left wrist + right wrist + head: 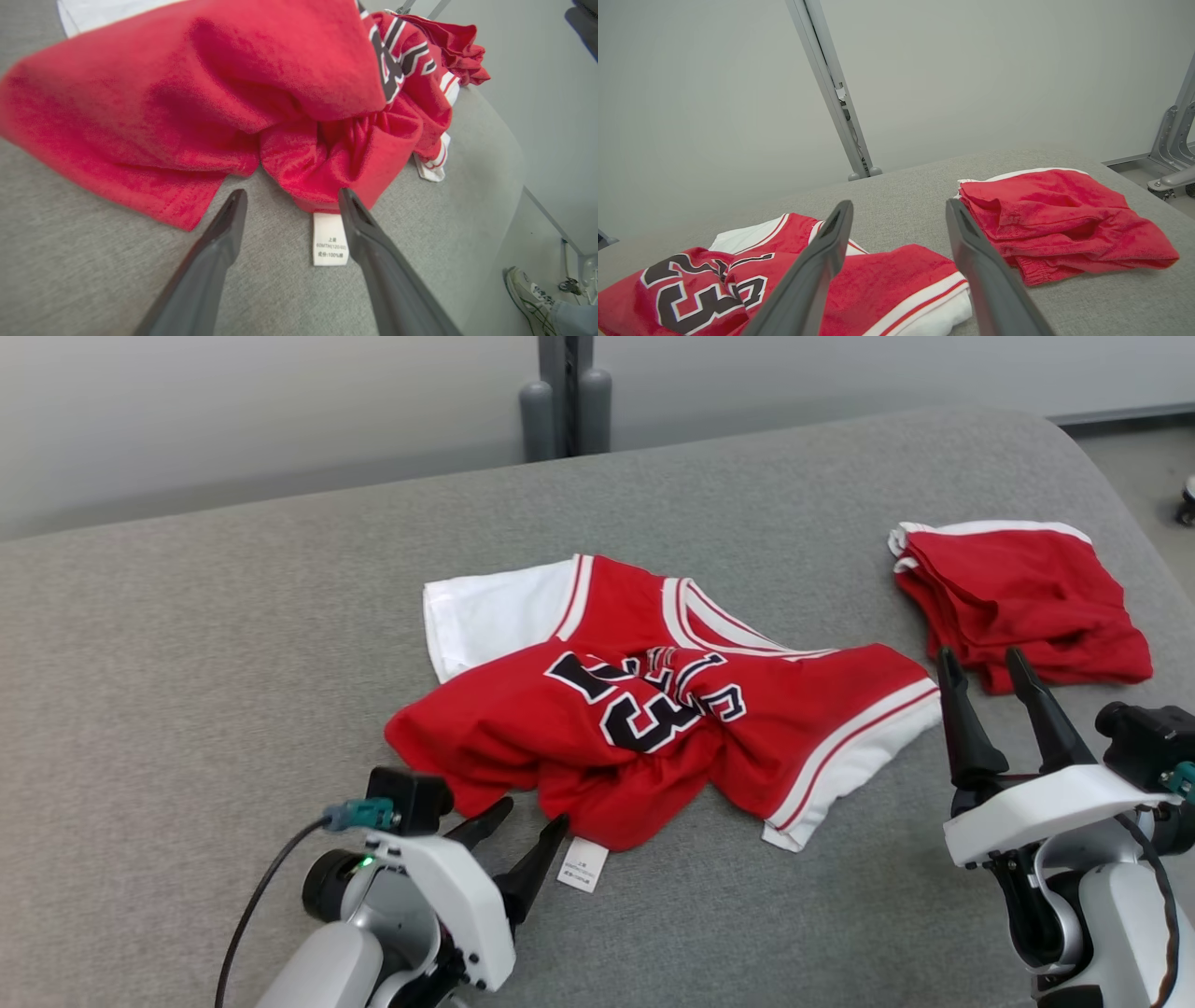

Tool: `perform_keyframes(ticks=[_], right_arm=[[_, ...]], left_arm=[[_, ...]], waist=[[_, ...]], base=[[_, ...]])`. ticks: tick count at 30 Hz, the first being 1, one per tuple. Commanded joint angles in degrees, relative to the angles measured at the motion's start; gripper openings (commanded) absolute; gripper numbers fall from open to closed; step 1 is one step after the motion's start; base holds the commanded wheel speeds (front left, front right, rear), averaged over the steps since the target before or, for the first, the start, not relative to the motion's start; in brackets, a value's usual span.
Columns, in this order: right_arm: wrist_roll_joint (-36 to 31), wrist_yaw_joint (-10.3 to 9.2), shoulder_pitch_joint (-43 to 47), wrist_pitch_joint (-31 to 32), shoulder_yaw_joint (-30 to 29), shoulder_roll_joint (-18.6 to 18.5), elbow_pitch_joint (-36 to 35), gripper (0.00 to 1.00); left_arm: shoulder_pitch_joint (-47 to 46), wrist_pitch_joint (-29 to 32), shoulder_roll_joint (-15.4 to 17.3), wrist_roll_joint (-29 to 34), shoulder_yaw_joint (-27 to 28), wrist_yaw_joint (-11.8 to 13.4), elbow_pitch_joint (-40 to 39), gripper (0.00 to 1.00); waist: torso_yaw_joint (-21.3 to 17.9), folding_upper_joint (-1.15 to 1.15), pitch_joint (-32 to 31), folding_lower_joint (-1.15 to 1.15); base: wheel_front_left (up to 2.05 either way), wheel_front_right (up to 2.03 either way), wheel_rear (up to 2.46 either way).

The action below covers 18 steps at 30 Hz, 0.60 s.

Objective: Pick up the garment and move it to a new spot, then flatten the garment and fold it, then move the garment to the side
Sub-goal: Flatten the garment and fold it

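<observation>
Left hand point(536, 810) wide apart, empty, at crumpled garment point(653, 709) hem; right hand point(979, 655) wide apart, empty, beside folded shorts point(1022, 597).

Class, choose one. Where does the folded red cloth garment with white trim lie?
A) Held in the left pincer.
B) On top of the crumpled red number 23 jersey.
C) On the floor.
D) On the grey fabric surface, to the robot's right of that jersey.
D: the folded red garment rests on the grey fabric surface, to the robot's right of the crumpled red number 23 jersey.
</observation>
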Motion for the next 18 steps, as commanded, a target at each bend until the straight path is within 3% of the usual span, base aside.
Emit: perform_keyframes(ticks=[1, 12, 13, 15, 16, 18], right_arm=[[0.25, 0.01, -0.89, -0.51, 0.08, -0.05, 0.07, 1.0], [0.26, 0.01, -2.18, -1.56, 0.24, 0.84, 1.97, 1.0], [0.22, 0.01, -2.37, -1.7, 0.3, 0.9, 2.19, 1.0], [0.29, 0.01, -2.58, -2.04, 0.26, 0.97, 2.63, 1.0], [0.3, 0.01, -2.51, -2.09, 0.13, 0.95, 2.85, 1.0], [0.23, 0.01, -2.2, -2.36, -0.08, 0.94, 3.18, 1.0]], left_arm=[[-1.94, 0.4, -0.11, -1.54, -0.16, -0.07, 0.58, 1.0], [-11.02, 2.67, 0.97, -7.03, -1.34, -0.09, 10.44, 1.0], [-11.59, 2.51, 0.82, -7.36, -1.71, -0.09, 10.93, 0.77], [-12.36, 1.61, 0.84, -7.79, -2.28, -0.09, 11.43, 0.08], [-12.57, 1.11, 0.94, -7.86, -2.52, -0.09, 11.64, 0.0], [-12.79, 0.44, 1.11, -7.81, -3.28, -0.09, 11.87, 0.0]], waist=[[-1.47, 0.0, 1.35, 0.0], [-4.81, 0.0, 4.04, 0.0], [-4.88, 0.0, 4.08, 0.0], [-4.85, 0.0, 3.99, 0.0], [-4.66, 0.0, 3.82, 0.0], [-4.05, 0.0, 3.37, 0.0]], base=[[0.0, 0.0, 0.0], [0.0, 0.0, 0.0], [0.0, 0.0, 0.0], [0.0, 0.0, 0.0], [0.0, 0.0, 0.0], [0.0, 0.0, 0.0]])
